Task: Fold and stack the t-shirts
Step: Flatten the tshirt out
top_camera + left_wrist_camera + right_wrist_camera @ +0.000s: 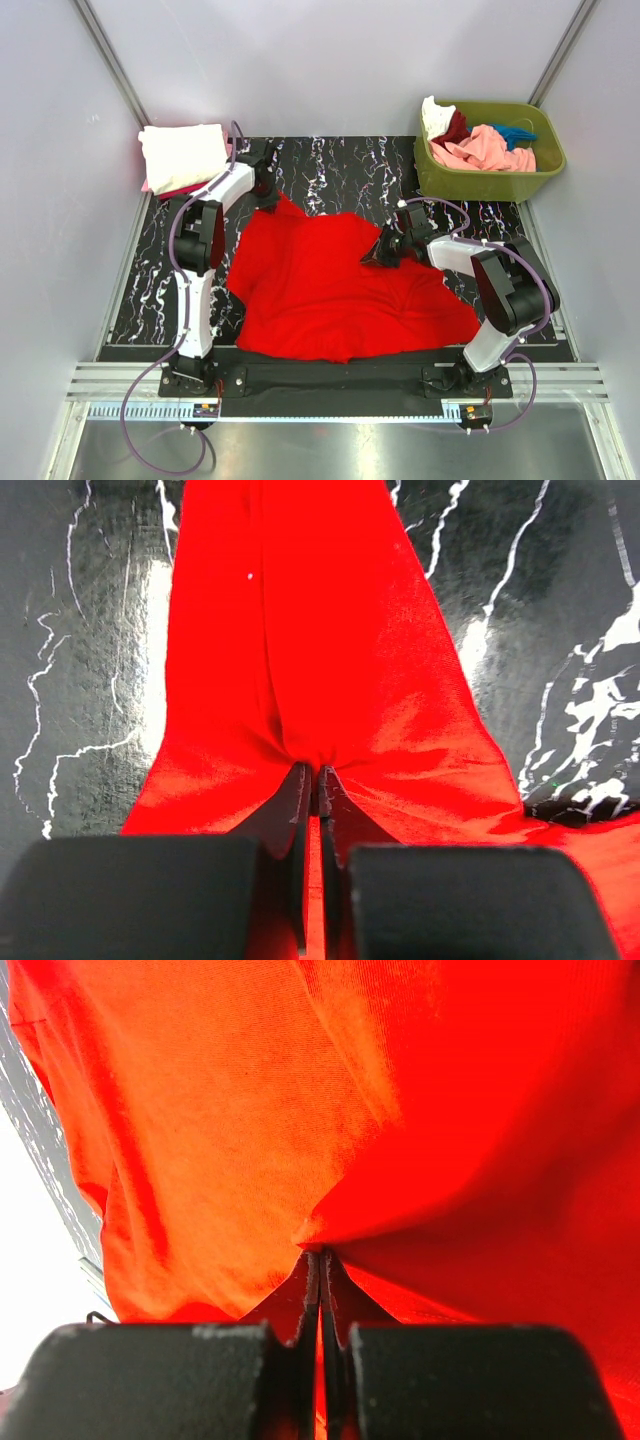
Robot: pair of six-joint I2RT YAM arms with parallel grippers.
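A bright red t-shirt (330,285) lies spread on the black marbled table (340,165). My left gripper (268,196) is shut on its far left corner; the left wrist view shows the red cloth (300,660) pinched at my fingertips (311,773). My right gripper (384,250) is shut on the shirt's right upper edge; the right wrist view shows red cloth (300,1110) bunched at the closed tips (320,1255). A folded cream-white t-shirt (182,153) lies on a pink one at the far left. Pink (485,150), dark red, teal and white shirts fill the bin.
The olive-green plastic bin (490,180) stands at the far right corner. Grey walls close in the table on three sides. A metal rail (330,385) runs along the near edge by the arm bases.
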